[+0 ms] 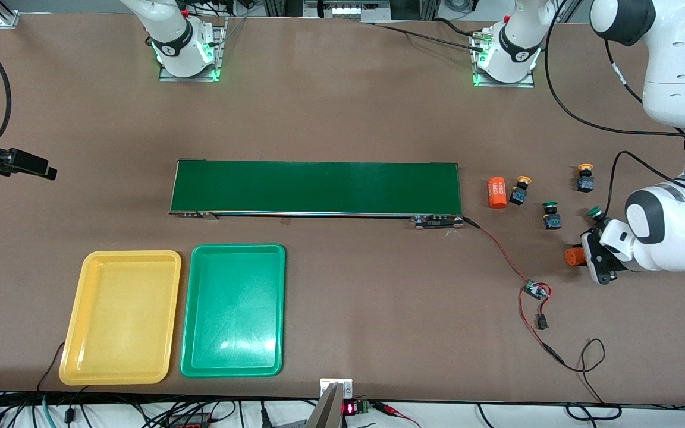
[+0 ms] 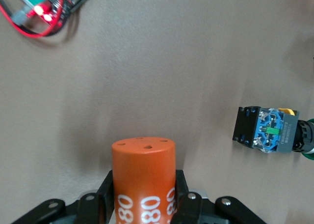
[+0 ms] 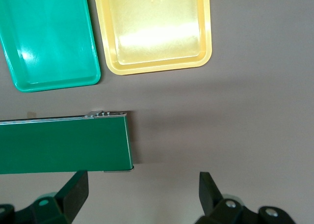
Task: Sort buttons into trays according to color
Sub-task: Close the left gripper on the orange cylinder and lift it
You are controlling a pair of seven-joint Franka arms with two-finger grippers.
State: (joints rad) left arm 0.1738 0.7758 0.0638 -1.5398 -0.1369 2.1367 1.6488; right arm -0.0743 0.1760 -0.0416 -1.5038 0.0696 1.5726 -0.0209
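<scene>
My left gripper (image 1: 580, 257) (image 2: 143, 184) is low at the left arm's end of the table, with its black fingers (image 2: 105, 192) pressed on both sides of an orange cylinder (image 1: 572, 256) (image 2: 143, 172) with white digits. A green-capped button (image 1: 596, 213) (image 2: 267, 130) lies just beside it. Another green button (image 1: 551, 215) and two yellow-capped buttons (image 1: 521, 189) (image 1: 585, 178) stand between it and the belt. The yellow tray (image 1: 90, 261) (image 3: 208, 52) and green tray (image 1: 197, 255) (image 3: 95, 71) hold nothing. My right gripper (image 3: 142, 182) hangs open over bare table by the belt's end; it shows at the left edge of the front view.
A long dark-green conveyor belt (image 1: 316, 187) (image 3: 64, 143) crosses the middle. A second orange cylinder (image 1: 497, 192) lies at its end by the buttons. A red-and-black cable with a small circuit board (image 1: 536, 290) (image 2: 41, 10) runs from the belt toward the front edge.
</scene>
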